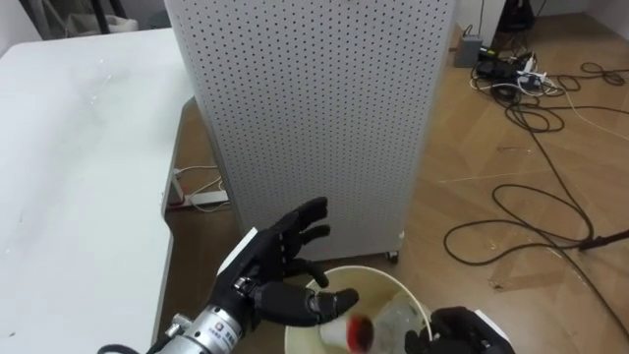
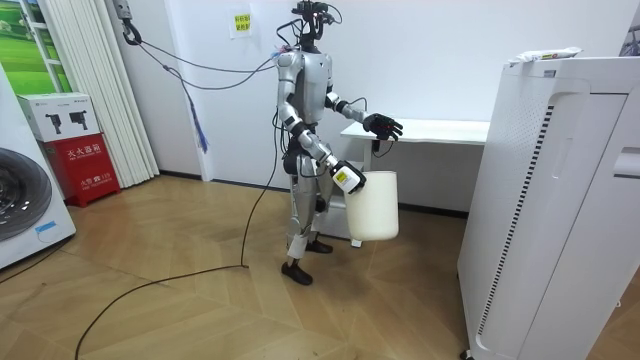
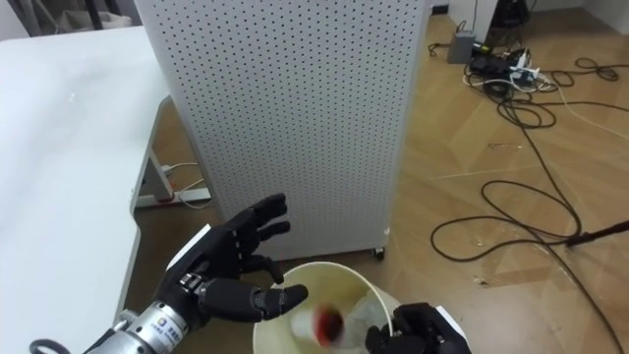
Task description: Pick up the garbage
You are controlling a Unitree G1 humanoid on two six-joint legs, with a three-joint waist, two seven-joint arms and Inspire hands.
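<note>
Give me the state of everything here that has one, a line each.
bucket: upright, carried off the floor, uncovered.
left hand: open, fingers spread, above the bucket's mouth.
right hand: shut on the bucket's rim.
red-and-white garbage: inside the bucket, blurred.
clear plastic: crumpled, inside the bucket.
perforated white unit: upright on the floor.
</note>
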